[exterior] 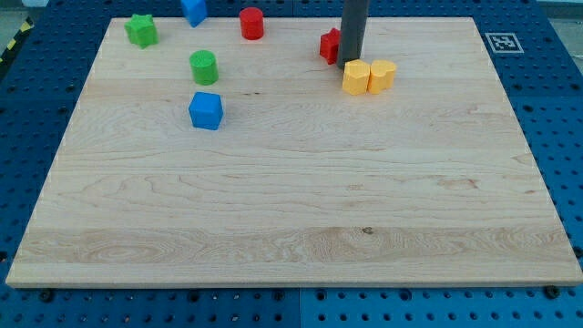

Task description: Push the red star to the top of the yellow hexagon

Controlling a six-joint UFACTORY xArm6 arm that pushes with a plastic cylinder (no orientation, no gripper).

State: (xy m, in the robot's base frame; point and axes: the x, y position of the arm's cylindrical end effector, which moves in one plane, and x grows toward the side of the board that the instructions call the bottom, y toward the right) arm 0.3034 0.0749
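The red star (329, 44) lies near the view's top, partly hidden behind the dark rod. My tip (351, 64) touches the board just right of the star and just above-left of the yellow hexagon (356, 77). A yellow heart-like block (383, 74) sits against the hexagon's right side. The star is up and to the left of the hexagon, close but apart from it.
A red cylinder (251, 23), a blue block (193, 10) and a green star (141, 30) lie along the top edge. A green cylinder (203, 66) and a blue cube (206, 110) sit left of centre. A marker tag (502, 41) is at the top right.
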